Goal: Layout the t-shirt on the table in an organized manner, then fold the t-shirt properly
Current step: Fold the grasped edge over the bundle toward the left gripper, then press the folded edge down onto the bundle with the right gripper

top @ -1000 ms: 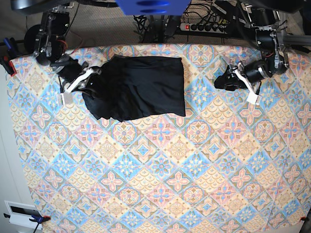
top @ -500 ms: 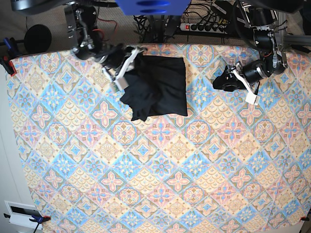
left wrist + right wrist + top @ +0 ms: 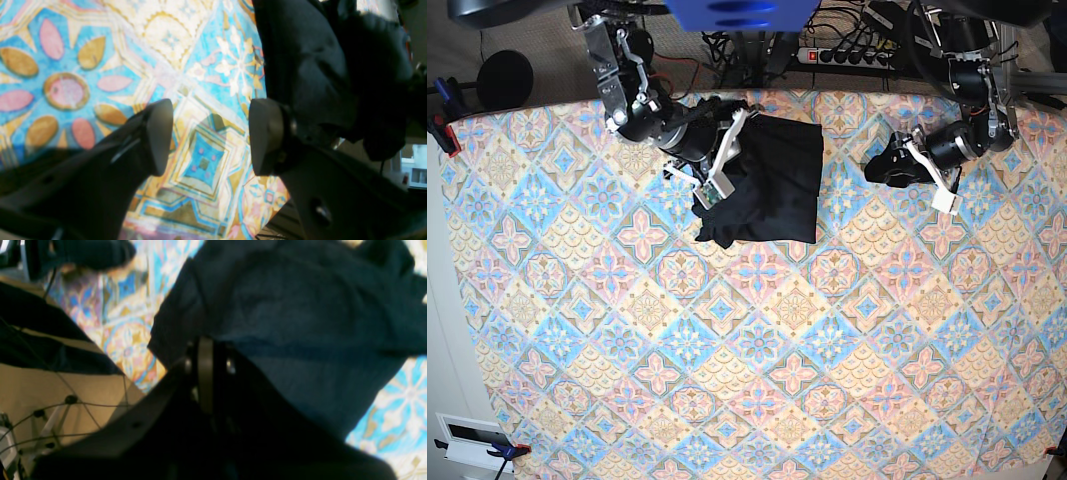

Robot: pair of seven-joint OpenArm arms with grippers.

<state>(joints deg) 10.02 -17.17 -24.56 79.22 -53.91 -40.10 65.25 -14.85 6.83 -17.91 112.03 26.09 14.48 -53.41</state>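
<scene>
Right wrist view: claw pinched on black cloth

Right gripper [image 3: 205,373] seen with jaws pressed together, a fold of the t-shirt [image 3: 293,323] caught between them. Dark fabric draped from the pinch and spread ahead of the claw, one edge running out over the patterned table [image 3: 126,336]. Same claw in base view [image 3: 727,150] sitting over the upper-left part of the t-shirt [image 3: 777,190], with cloth bunched under it and a rumpled tail hanging toward the lower left of the garment.

Left gripper [image 3: 210,136] about half open, nothing between the two pads, only the blue and cream tile pattern of the table [image 3: 83,66] showing through the gap. Edge of the t-shirt [image 3: 300,66] visible past the right-hand pad, not touched by it as far as can be told. Same claw in base view [image 3: 897,165] hovering beside the shirt's right edge, apart from the cloth.

T-shirt lying at the upper middle of the table [image 3: 727,350], partly folded into a rough rectangle, right and bottom edges fairly straight, left side crumpled. Power strip [image 3: 852,57] and cables beyond the far table edge.
</scene>
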